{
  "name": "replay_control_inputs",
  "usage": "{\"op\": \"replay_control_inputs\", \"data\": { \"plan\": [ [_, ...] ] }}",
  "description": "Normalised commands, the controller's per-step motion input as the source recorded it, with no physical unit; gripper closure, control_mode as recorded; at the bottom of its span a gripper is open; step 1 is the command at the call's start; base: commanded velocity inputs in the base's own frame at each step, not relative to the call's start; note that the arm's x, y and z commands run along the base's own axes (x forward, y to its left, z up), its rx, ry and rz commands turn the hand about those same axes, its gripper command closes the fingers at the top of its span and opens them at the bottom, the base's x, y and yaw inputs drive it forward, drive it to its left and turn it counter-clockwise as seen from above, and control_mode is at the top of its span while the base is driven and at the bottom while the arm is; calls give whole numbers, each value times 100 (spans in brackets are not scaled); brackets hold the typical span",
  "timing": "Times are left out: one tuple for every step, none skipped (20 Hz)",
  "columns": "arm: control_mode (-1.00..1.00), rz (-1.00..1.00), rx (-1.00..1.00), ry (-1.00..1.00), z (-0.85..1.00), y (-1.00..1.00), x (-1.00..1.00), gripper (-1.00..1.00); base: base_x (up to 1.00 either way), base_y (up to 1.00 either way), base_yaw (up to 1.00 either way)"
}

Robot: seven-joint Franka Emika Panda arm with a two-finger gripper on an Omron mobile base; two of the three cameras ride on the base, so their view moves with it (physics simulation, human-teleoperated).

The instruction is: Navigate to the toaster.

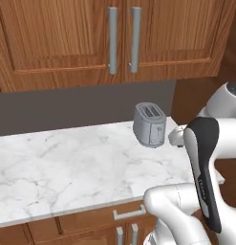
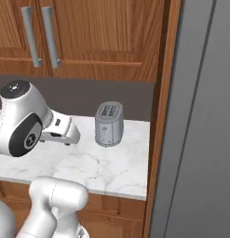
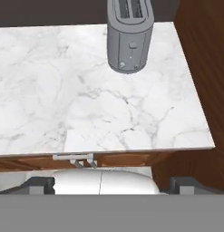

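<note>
**kitchenbot_fan:** So where's the toaster (image 1: 149, 124) right now? Trying to work out whether the base is already parked.

**panda_wrangler:** It's standing upright near the back right corner of the marble tabletop (image 1: 67, 167), close to the dark backsplash, slots up, with the lever end facing out toward the front edge. That's just beside the tall wooden side panel (image 2: 159, 116) where the tabletop ends, with a big grey fridge-looking unit (image 2: 205, 116) past it. Wood cabinets (image 1: 91, 38) with two vertical bar handles hang above.

**kitchenbot_fan:** And the arm?

**panda_wrangler:** Folded up and held over the front edge of the tabletop, well apart from the toaster. I'd guess it's tucked like that so nothing gets clipped while the base drives. The fingers (image 3: 111, 182): the two dark tips sit at the far sides of the hand view with nothing between them, so spread wide and holding nothing.

**kitchenbot_fan:** Done, then?

**panda_wrangler:** Looks basically there to me. The toaster's nearly straight ahead, maybe a small nudge right.
</note>
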Motion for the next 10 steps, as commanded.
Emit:
{"op": "replay_control_inputs", "data": {
  "plan": [
    [100, 0, 0, 0, 0, 0, 0, -100, 100, -20, 0],
    [100, 0, 0, 0, 0, 0, 0, -100, 100, -29, 3],
    [100, 0, 0, 0, 0, 0, 0, -100, 100, -42, 16],
    [100, 0, 0, 0, 0, 0, 0, -100, 100, -55, 30],
    [100, 0, 0, 0, 0, 0, 0, -100, 100, -57, 35],
    [100, 0, 0, 0, 0, 0, 0, -100, 100, -58, 35],
    [100, 0, 0, 0, 0, 0, 0, -100, 100, -62, 35],
    [100, 0, 0, 0, 0, 0, 0, -100, 100, -63, 35],
    [100, 0, 0, 0, 0, 0, 0, -100, 100, -64, 33],
    [100, 0, 0, 0, 0, 0, 0, -100, 100, -65, 32]
  ]
}}
